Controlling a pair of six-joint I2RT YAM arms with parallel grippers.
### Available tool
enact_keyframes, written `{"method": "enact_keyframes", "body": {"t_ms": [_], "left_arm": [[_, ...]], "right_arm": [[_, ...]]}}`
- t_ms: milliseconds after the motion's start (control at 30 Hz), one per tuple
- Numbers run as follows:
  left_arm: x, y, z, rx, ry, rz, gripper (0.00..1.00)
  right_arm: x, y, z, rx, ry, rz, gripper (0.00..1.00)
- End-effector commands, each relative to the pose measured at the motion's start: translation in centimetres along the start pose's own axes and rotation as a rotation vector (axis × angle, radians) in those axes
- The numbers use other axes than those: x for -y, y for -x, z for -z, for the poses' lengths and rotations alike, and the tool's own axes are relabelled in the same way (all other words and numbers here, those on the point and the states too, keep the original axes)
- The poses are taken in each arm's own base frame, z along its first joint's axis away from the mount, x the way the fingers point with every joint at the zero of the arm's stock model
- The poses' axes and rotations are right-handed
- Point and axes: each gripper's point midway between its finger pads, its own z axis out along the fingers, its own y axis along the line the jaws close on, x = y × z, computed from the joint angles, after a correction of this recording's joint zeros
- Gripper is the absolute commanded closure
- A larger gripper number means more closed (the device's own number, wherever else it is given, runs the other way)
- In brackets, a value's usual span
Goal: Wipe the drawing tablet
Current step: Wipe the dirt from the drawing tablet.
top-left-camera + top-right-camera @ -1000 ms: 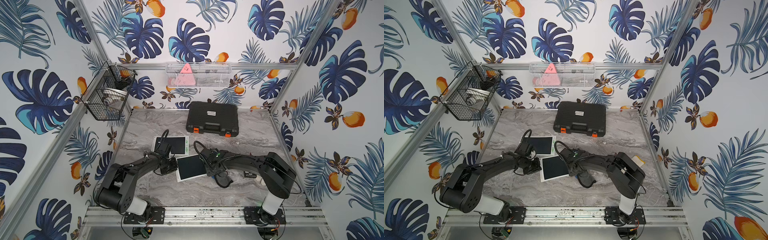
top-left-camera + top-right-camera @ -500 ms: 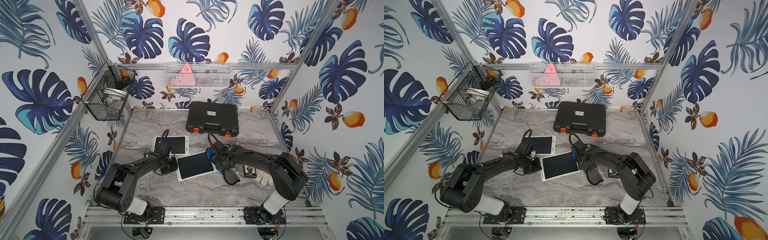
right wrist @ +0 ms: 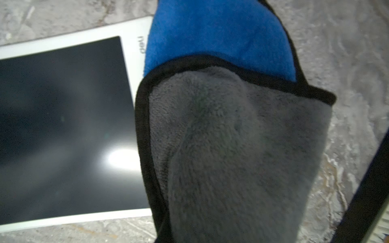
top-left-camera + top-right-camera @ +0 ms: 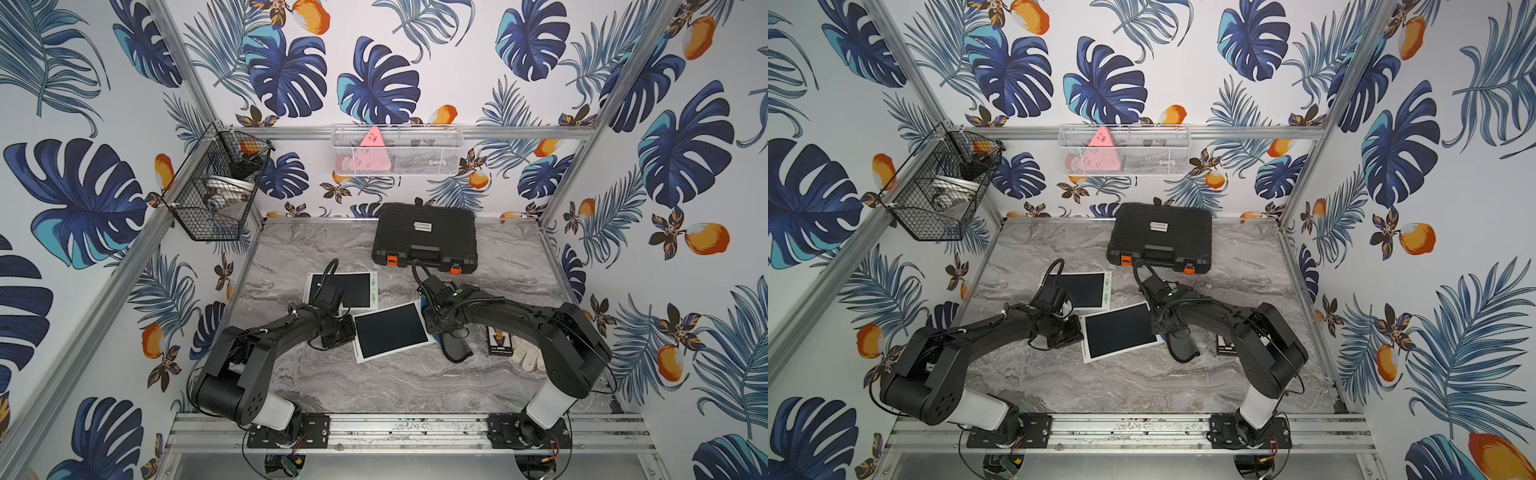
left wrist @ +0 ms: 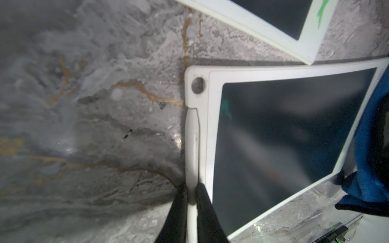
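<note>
On tablet rim, left hand clamped

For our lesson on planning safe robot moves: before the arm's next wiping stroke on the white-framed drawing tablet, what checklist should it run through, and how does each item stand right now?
1. Left gripper pinching the edge of the white-framed drawing tablet: ok.
2. Right gripper holding the blue-and-grey fleece cloth with black trim: ok, though the cloth hides its fingers.
3. Cloth on the dark screen: not ok; it sits over the frame's logo edge.
4. Screen free of marks: not ok; a faint green mark shows near one corner.
5. Second white tablet with green scribbles lying apart from the held one: cannot tell; its corner lies very close.
</note>
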Motion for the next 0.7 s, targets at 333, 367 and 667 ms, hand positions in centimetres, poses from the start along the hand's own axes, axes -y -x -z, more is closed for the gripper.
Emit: {"method": "enact_keyframes", "body": {"t_ms": [333,367,667], "left_arm": [[-7.1,-2.7,0.0,-0.061,0.338,0.008,0.87],[-7.1,-2.7,0.0,-0.061,0.338,0.008,0.87],[-7.1,-2.8,0.0,-0.060,0.339,0.005,0.87]], "right_arm": [[-1.1,-1.0,-2.0,-0.046,-0.034,0.074,1.00],[-0.6,-1.0,-2.0,-0.048,-0.041,0.071,1.00],[1.6,-0.4,-0.8,-0.029,-0.030,0.020,1.00]]}}
